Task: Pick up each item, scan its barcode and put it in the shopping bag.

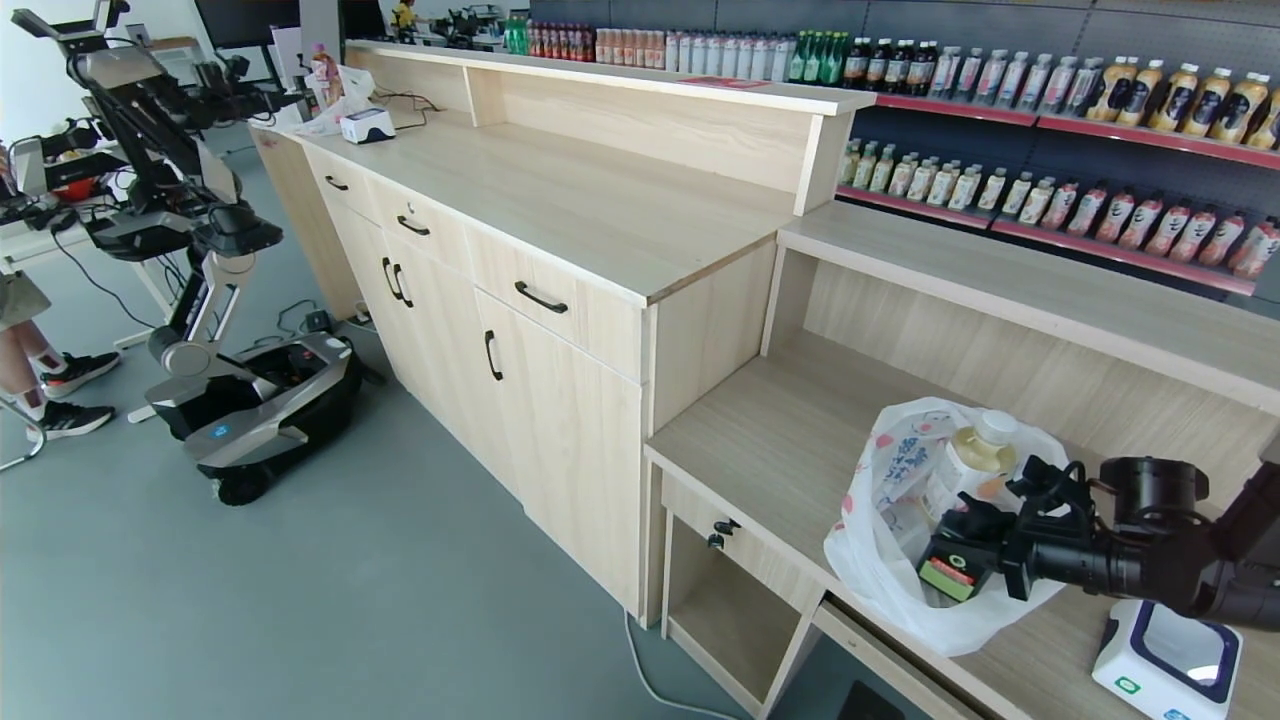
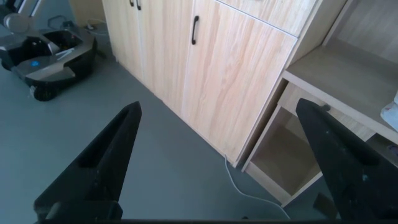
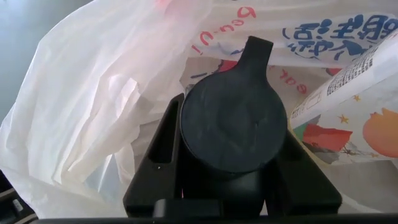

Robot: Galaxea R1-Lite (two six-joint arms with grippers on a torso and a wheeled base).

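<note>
Dark boxy item with a round black top (image 3: 233, 121) is seen clamped in the right gripper (image 1: 965, 555), held low inside the mouth of the thin white printed plastic shopping bag (image 1: 880, 560) on the lower wooden counter (image 1: 770, 440).

Risks, as judged:
- Bag film could be snagged by the fingers on pull-out, since it is crumpled close around them.
- The bag sits near the counter's front edge and could be dragged off.
- A drop from here could knock the white-capped pale bottle (image 1: 985, 440) already bagged.

The item's green and red label, the bottle and the white scanner box (image 1: 1165, 665) are shown by the head view. The round top and the grip are shown by the right wrist view. In the left wrist view the left gripper (image 2: 217, 106) is seen spread wide and empty over grey floor (image 2: 174, 155).
</note>
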